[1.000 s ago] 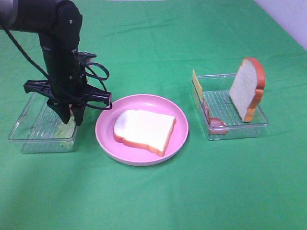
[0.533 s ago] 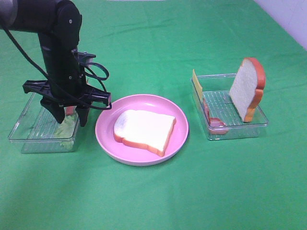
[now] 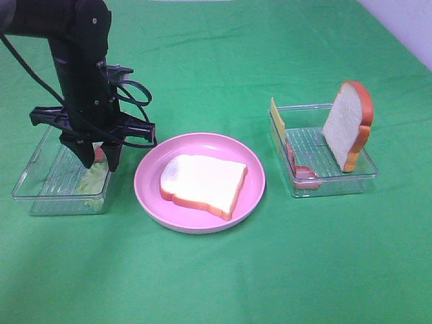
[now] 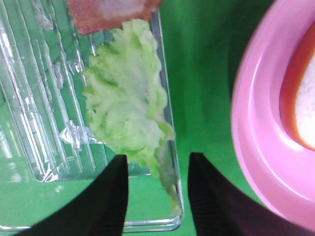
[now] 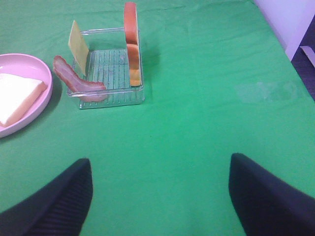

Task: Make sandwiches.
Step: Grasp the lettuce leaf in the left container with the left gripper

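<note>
One round pink plate (image 3: 145, 177) is sitting on the green tabletop (image 3: 216, 283), carrying one white bread slice (image 3: 202, 183) lying flat. On the left arm's side of the plate, one clear tray (image 3: 30, 192) is holding one lettuce leaf (image 4: 125, 105) and one bacon strip (image 4: 110, 12); the left end effector (image 4: 157, 196) is hanging over the leaf, fingers apart, gripping nothing. On the plate's other side, a second tray (image 3: 334, 189) is holding one upright bread slice (image 3: 347, 125), one cheese slice (image 3: 277, 120) and a second bacon strip (image 3: 302, 173). The right end effector (image 5: 160, 196) is gaping wide, empty.
</note>
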